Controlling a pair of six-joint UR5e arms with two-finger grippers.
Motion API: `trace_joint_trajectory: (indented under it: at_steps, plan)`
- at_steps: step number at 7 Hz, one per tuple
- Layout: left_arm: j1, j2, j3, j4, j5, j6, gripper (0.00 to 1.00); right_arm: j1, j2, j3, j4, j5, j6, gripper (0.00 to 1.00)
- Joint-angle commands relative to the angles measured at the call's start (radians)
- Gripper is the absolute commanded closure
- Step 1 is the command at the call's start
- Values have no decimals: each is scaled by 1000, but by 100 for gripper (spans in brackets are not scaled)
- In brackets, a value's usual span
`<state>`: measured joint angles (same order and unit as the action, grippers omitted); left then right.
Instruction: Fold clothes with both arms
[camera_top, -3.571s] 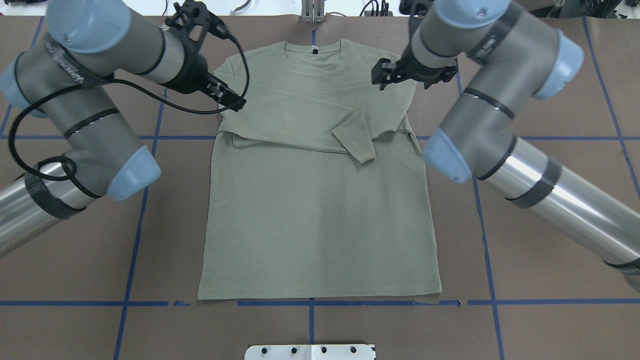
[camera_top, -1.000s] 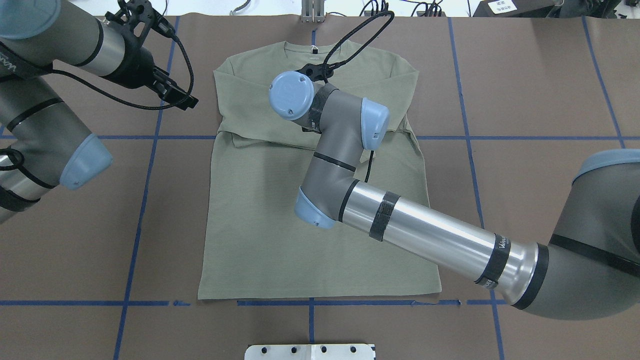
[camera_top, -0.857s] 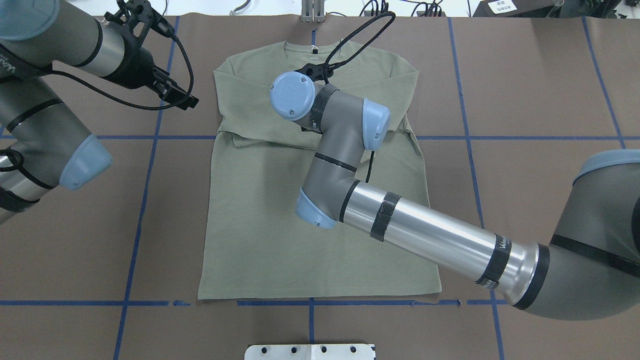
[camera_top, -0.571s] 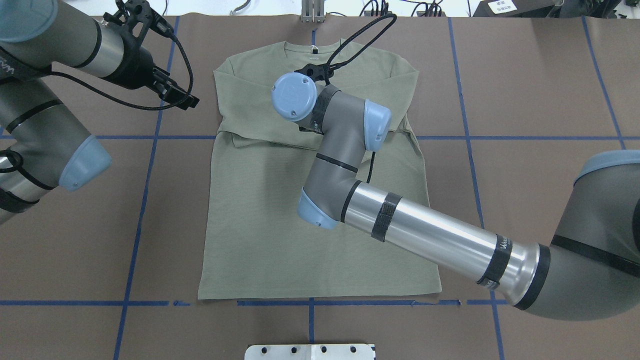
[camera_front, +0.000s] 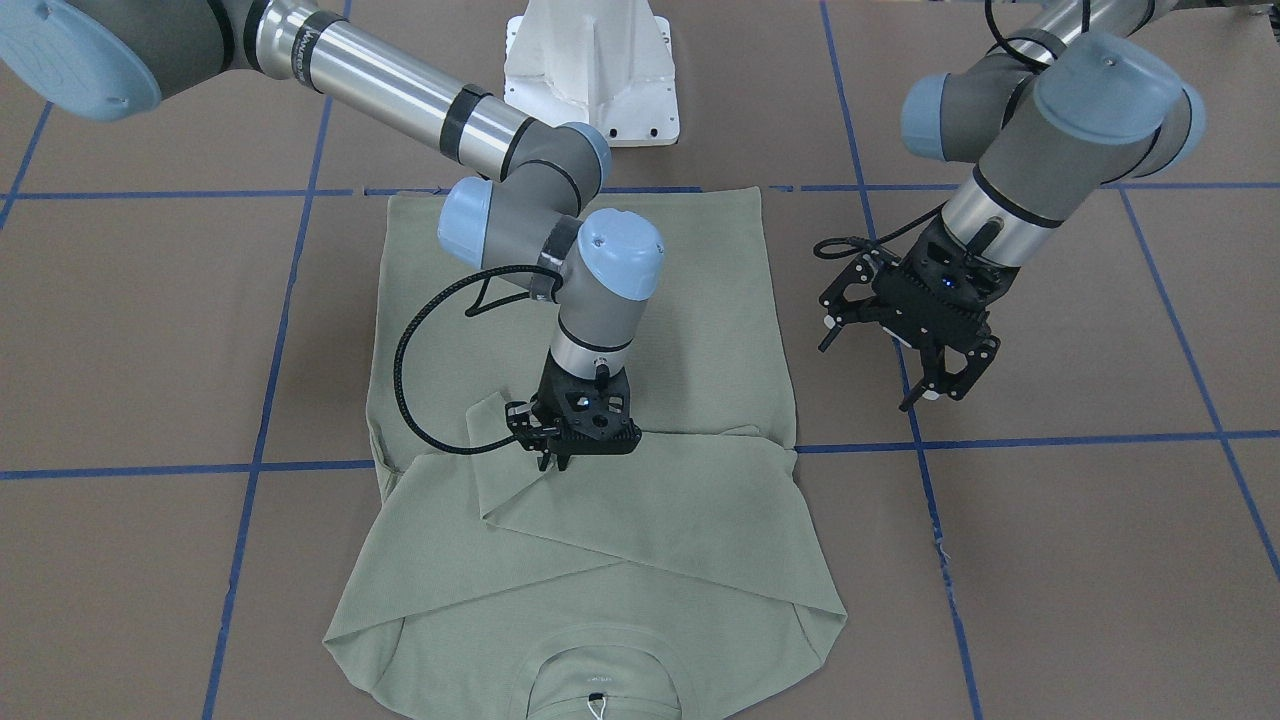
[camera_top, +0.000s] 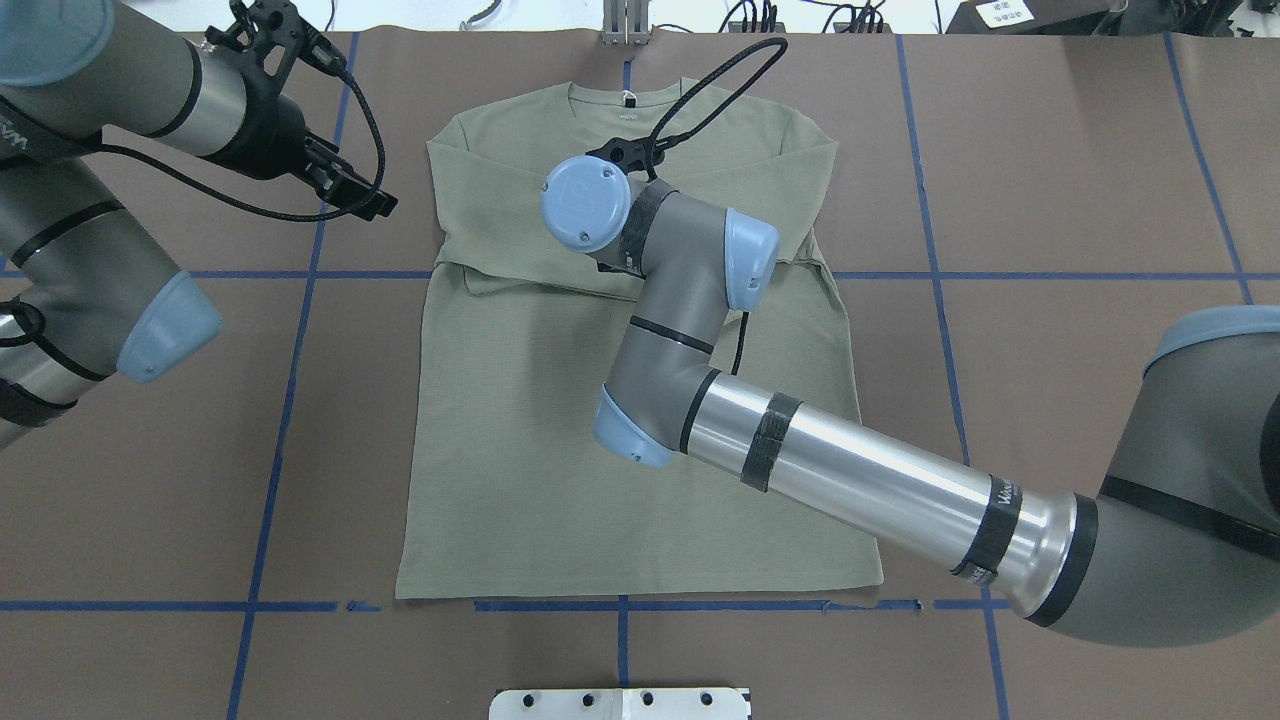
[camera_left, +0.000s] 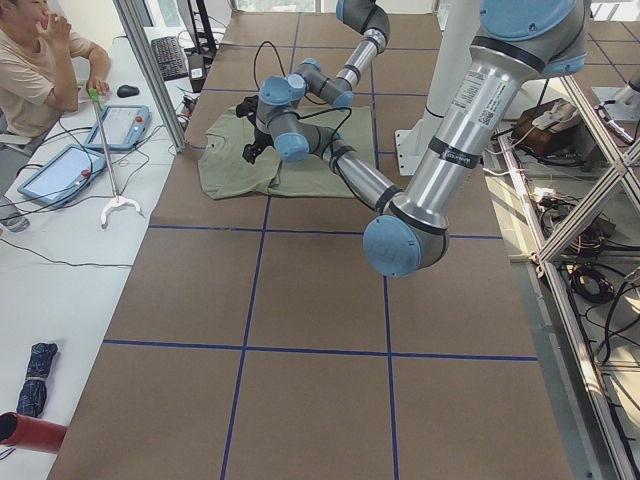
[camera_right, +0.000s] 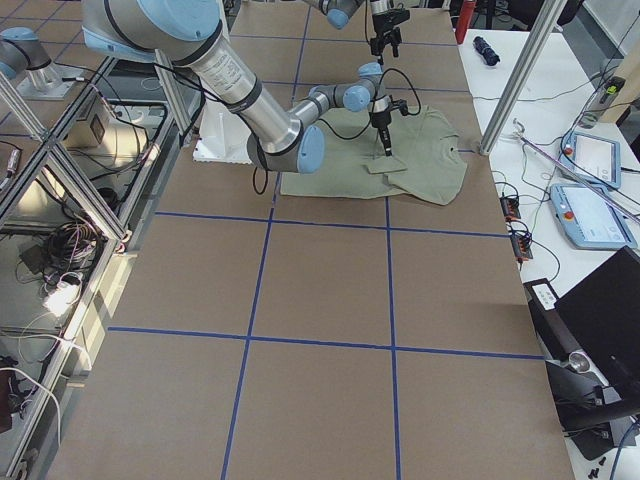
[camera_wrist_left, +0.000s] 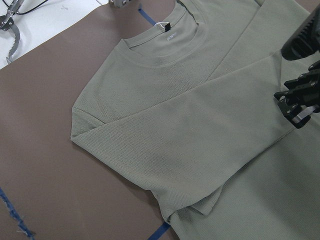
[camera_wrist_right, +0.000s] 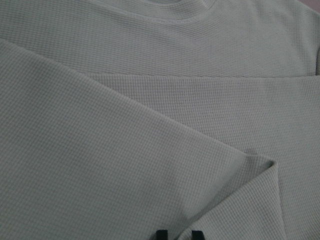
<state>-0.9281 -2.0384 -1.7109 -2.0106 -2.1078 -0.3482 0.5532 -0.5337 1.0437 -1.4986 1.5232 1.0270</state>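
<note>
The sage-green shirt (camera_top: 520, 450) lies flat on the table, neck at the far edge, with both sleeves folded across the chest (camera_front: 640, 560). My right gripper (camera_front: 556, 462) points down at a tilt on the upper sleeve's edge next to its cuff (camera_front: 485, 450). Its fingertips (camera_wrist_right: 161, 234) stand close together, closing on the cloth. In the overhead view the right wrist (camera_top: 590, 205) hides this gripper. My left gripper (camera_front: 870, 375) is open and empty, above the bare table beside the shirt's shoulder (camera_top: 375, 207).
The brown table cover has a blue tape grid (camera_top: 290, 400). The white pedestal base (camera_front: 590, 60) stands at the shirt's hem side. A metal bracket (camera_top: 625, 25) sits past the neck. An operator (camera_left: 30, 60) sits at a side desk.
Since 3.6 s ago my right arm has swung from the shirt's shoulder to over the chest, and my left gripper has drawn off the shirt to the side. In the last second the right wrist barely shifted.
</note>
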Motion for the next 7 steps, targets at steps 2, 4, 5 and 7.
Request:
trace_joint_trajectory:
  at_steps: [2, 4, 5, 7]
  plan:
    - [0, 1, -1, 0, 0, 0, 0, 2, -3, 18, -52, -3, -45, 100]
    - [2, 1, -1, 0, -1, -21, 0, 40, -81, 202, -168, 5, -128, 100]
    - [5, 1, -4, -2, -1, -32, 0, 69, -180, 299, -169, 6, -183, 100]
    - [5, 0, -9, -2, -1, -35, 0, 118, -288, 378, -164, 6, -300, 100]
